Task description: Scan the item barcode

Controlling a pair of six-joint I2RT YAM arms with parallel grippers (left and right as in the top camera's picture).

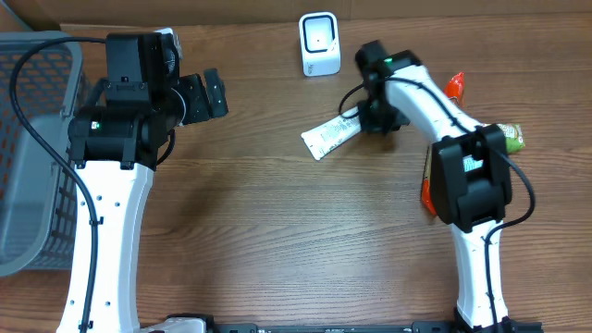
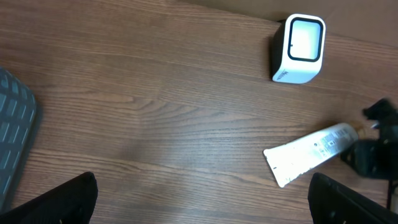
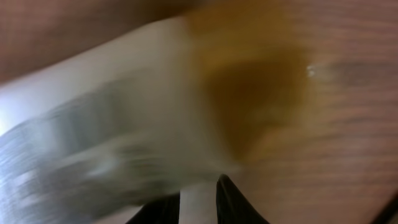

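Left gripper is spread as wide as it goes and holds nothing, parked over bare table at about 10 o'clock in the overhead shot; its fingers sit in opposite bottom corners of the left wrist view. The white tube lies flat on the wood, just off 6 o'clock from the scanner, crimped end pointing to 8 o'clock. Right gripper is right on the tube's 2 o'clock end. Its wrist view is a blur of white tube, so I can't tell if it's clamped. Grey basket at 9 o'clock, snack packets around 3 o'clock.
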